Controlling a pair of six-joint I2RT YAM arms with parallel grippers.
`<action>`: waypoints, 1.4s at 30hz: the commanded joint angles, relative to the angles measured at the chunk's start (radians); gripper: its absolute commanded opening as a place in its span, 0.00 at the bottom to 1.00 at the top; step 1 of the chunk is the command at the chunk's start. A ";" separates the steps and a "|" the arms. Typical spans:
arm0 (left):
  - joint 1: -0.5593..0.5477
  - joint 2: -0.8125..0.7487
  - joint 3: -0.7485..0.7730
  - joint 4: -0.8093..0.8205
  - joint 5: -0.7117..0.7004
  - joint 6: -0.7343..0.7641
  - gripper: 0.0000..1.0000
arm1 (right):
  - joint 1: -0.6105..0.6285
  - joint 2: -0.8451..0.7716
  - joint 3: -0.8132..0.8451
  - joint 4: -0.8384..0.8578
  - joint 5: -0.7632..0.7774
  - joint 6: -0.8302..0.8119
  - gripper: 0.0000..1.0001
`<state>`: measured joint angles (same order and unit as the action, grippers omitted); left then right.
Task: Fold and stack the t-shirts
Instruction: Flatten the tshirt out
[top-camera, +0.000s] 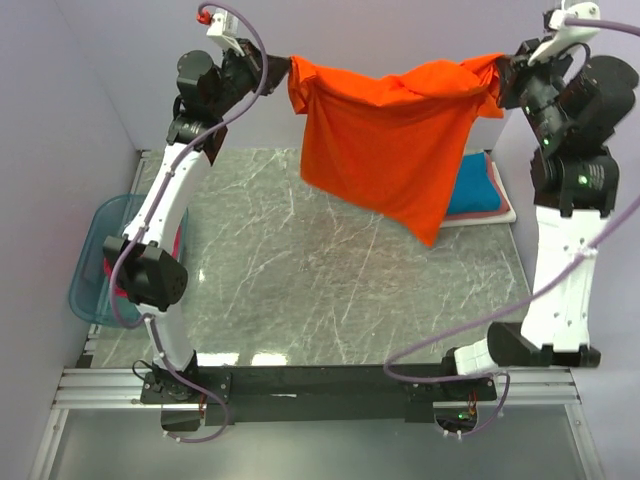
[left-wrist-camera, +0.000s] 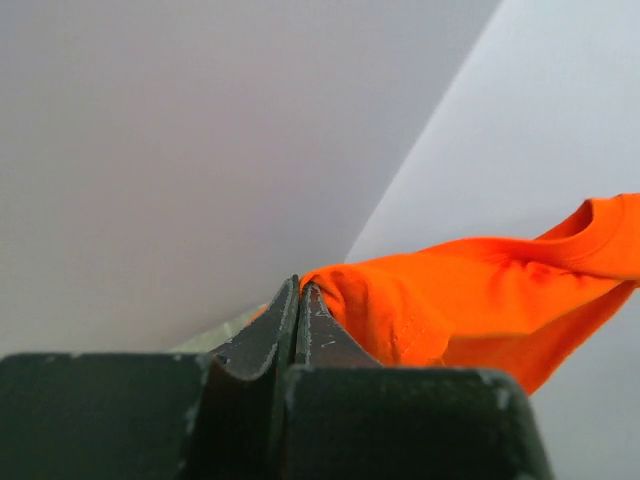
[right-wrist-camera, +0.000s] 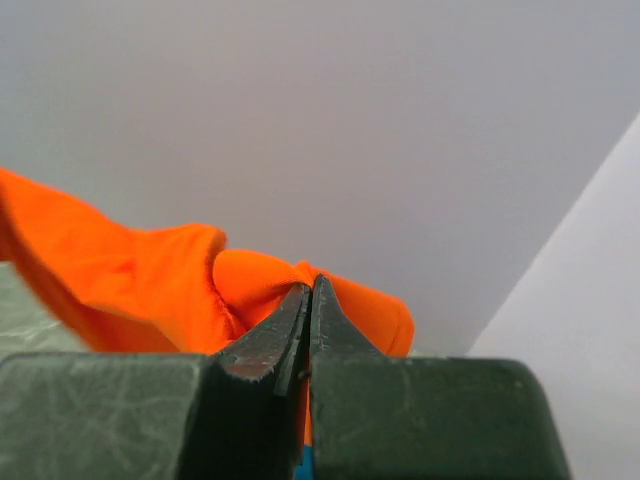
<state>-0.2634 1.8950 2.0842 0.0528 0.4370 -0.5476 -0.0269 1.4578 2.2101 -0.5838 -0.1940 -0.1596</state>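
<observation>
over marble table (top-camera: 300, 300), left gripper (left-wrist-camera: 300, 287) and right gripper (right-wrist-camera: 311, 284) pinch orange t-shirt (top-camera: 390, 140) (aloft).

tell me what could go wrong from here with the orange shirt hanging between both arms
1. The left tool and right tool each pinch only a small bunch of the orange t-shirt at their tips, so a tug could let it slip free.
2. The cloth hangs twisted, its low corner near the folded teal t-shirt; lowered like this, it may land bunched or drag across that one.
</observation>
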 joint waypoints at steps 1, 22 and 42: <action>-0.010 -0.108 -0.049 0.108 0.043 0.001 0.01 | -0.001 -0.125 -0.012 0.033 -0.112 0.026 0.00; 0.047 -0.878 -1.231 -0.246 -0.514 0.347 0.99 | 1.182 -0.188 -1.060 -0.126 -0.375 -0.500 0.50; -0.022 -1.298 -1.570 -0.405 -0.099 -0.255 0.91 | 0.204 -0.218 -1.331 -0.132 -0.248 -0.899 0.74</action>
<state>-0.2474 0.6258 0.5102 -0.3611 0.2909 -0.7097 0.2409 1.2922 0.9527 -0.6788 -0.4854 -0.7429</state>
